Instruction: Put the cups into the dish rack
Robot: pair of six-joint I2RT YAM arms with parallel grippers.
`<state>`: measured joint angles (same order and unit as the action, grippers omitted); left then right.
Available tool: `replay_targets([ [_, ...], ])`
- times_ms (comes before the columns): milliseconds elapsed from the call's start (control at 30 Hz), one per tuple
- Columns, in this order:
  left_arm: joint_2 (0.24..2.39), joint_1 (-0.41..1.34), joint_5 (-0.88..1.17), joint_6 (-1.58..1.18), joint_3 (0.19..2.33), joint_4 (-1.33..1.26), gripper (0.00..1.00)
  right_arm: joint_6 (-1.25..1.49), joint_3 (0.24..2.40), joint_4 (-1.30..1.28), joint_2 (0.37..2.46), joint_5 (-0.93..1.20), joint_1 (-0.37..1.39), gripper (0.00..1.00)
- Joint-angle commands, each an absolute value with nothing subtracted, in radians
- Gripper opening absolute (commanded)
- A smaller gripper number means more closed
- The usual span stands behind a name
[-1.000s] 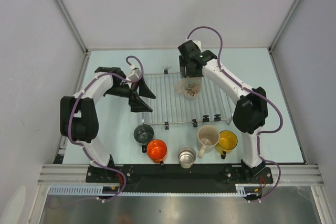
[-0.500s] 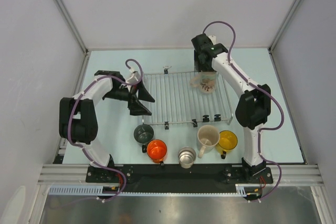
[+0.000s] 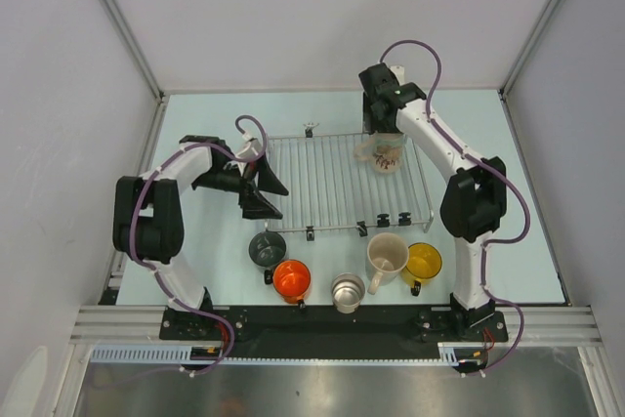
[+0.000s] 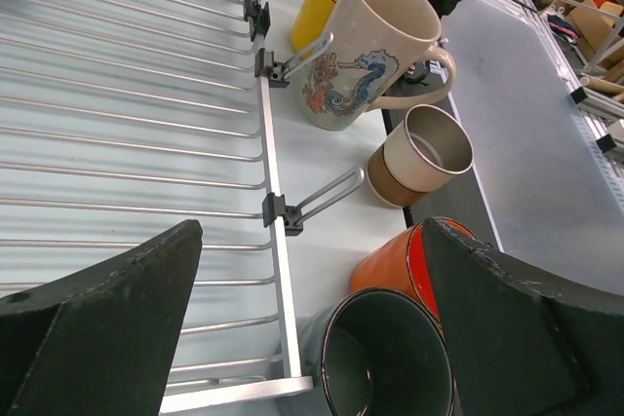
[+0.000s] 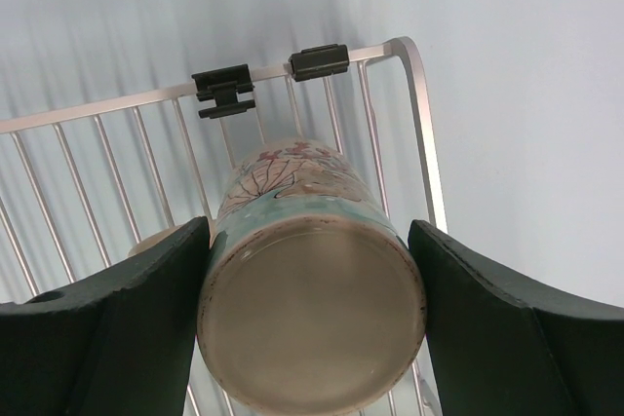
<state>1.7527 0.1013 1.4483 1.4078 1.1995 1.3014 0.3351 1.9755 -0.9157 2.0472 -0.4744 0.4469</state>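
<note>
As the right hand clamps a cream flowered mug, mouth toward the bars, over the far right corner of the dish rack, the first cup appears to be going in; whether its rim touches the wires cannot be told. The next move likely calls for lowering it squarely, then letting go. The left hand hangs spread and empty above the dark grey-green mug by the rack's near edge. An orange mug, a steel mug, a seahorse-printed cream mug and a yellow mug stand alongside on the worktop.
</note>
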Motion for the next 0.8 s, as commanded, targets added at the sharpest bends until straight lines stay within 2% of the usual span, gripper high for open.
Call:
replay_targets([
  [0, 1.764, 0.092, 1.718, 1.480, 1.192, 1.299, 1.00, 0.339, 1.944, -0.871, 1.983, -0.497, 0.428, 0.69],
  [100, 1.764, 0.094, 1.718, 1.480, 1.190, 1.299, 1.00, 0.336, 1.947, -0.867, 1.962, -0.497, 0.416, 0.78],
  [133, 1.766, 0.094, 1.717, 1.480, 1.190, 1.299, 1.00, 0.336, 1.950, -0.868, 1.959, -0.497, 0.413, 0.88],
  [267, 1.761, 0.094, 1.715, 1.486, 1.187, 1.301, 1.00, 0.336, 1.953, -0.865, 1.934, -0.497, 0.411, 0.99],
  [467, 1.755, 0.094, 1.710, 1.491, 1.184, 1.299, 1.00, 0.337, 1.980, -0.871, 1.904, -0.497, 0.411, 1.00],
  [633, 1.750, 0.092, 1.718, 1.500, 1.181, 1.302, 1.00, 0.348, 1.948, -0.873, 1.757, -0.574, 0.463, 1.00],
  [767, 1.740, 0.092, 1.717, 1.511, 1.172, 1.304, 1.00, 0.347, 1.762, -0.819, 1.519, -0.664, 0.686, 1.00],
])
